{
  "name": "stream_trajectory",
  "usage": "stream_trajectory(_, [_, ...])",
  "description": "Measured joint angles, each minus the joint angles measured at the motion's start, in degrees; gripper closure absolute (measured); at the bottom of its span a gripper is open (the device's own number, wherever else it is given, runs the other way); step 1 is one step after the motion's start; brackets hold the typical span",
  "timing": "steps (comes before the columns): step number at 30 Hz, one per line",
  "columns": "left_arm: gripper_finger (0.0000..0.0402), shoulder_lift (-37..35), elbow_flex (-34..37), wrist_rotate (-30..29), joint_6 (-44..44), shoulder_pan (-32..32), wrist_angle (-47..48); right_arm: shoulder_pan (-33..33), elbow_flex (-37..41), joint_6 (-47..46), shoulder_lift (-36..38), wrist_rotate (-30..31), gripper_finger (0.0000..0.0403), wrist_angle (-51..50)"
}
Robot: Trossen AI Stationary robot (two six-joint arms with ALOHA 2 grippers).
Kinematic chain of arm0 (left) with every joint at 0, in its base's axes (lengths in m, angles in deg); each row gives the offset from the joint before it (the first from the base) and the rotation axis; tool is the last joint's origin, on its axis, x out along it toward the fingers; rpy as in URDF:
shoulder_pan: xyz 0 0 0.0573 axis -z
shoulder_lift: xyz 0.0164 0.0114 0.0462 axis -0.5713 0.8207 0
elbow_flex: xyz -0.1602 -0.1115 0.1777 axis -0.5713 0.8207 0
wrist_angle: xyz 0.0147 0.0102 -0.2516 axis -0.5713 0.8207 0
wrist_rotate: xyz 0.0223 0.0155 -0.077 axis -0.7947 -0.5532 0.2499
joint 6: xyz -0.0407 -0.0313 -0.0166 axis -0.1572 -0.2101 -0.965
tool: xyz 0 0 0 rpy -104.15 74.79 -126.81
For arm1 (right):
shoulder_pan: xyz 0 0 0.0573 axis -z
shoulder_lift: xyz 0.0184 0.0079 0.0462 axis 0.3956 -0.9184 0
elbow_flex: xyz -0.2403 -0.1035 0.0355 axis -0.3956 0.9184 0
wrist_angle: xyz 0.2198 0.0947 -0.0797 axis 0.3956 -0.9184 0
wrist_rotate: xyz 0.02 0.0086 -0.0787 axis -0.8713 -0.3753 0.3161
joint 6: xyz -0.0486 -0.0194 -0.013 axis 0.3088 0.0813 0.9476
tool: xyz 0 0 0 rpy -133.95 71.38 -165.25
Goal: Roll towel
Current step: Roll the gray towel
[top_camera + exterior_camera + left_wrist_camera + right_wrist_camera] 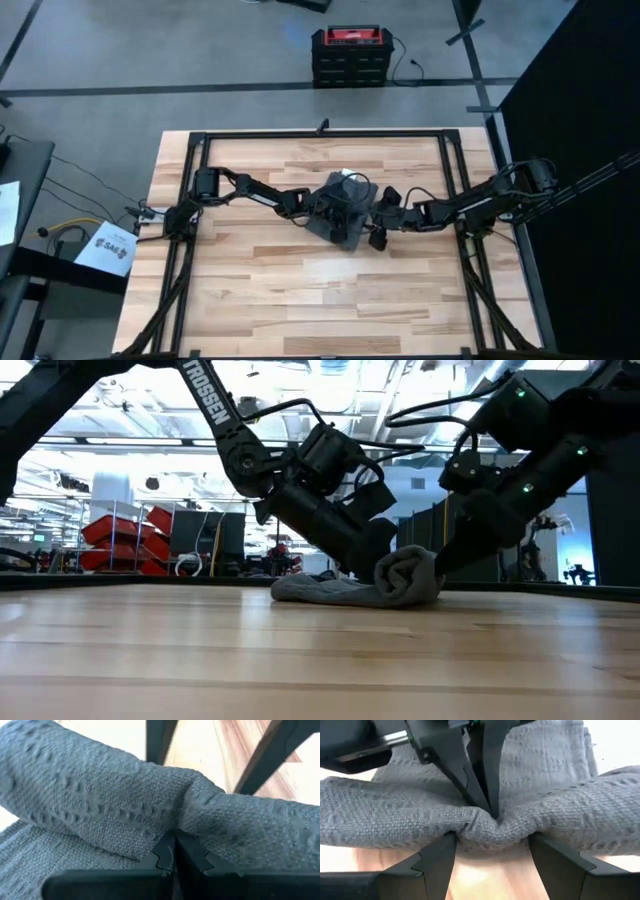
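The towel [375, 588], part-rolled at table [300, 300] centre, lies crosswise between both grippers: left gripper [172, 851] pinched shut on the roll's middle, right gripper [492, 847] spread wide astride it, gripping nothing.

Towel roll [348, 212] hemmed by both arms; table [280, 300] open all round

White capitals reading "TROSSEN" are running along the arm link [210, 395] descending from the upper left in the low view. In the high view, a white sheet [112, 249] lying beside the table's left edge is showing a dark printed mark, seemingly "SAG", though uncertain. No other lettering is proving readable in any view.
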Motion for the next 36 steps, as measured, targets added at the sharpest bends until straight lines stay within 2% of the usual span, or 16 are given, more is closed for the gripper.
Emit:
stream_trajectory(10, [0.0402, 0.0, 0.0, 0.5, 0.4, -0.8, 0.8, 0.9, -0.6, 2.7, 1.6, 0.2, 0.0163, -3.6])
stream_trajectory(14, [0.0402, 0.0, 0.3, 0.6, 0.3, -0.9, 0.7, -1.1, -0.7, -1.6, 6.2, 0.6, 0.0163, -13.5])
stream_trajectory(17, [0.0402, 0.4, 0.3, 0.4, -2.0, -0.9, 0.0, -2.2, -0.6, -4.7, 6.5, 0.4, 0.0163, -20.8])
stream_trajectory(25, [0.0402, 5.4, -0.7, -0.8, -12.3, 0.3, -10.4, -0.9, -1.1, -1.1, -3.8, -3.0, 0.0163, -12.7])
stream_trajectory(36, [0.0402, 6.9, -2.3, -1.2, -11.3, 1.9, -12.3, -0.5, -0.5, 3.6, 0.0, -4.6, 0.0163, -12.8])
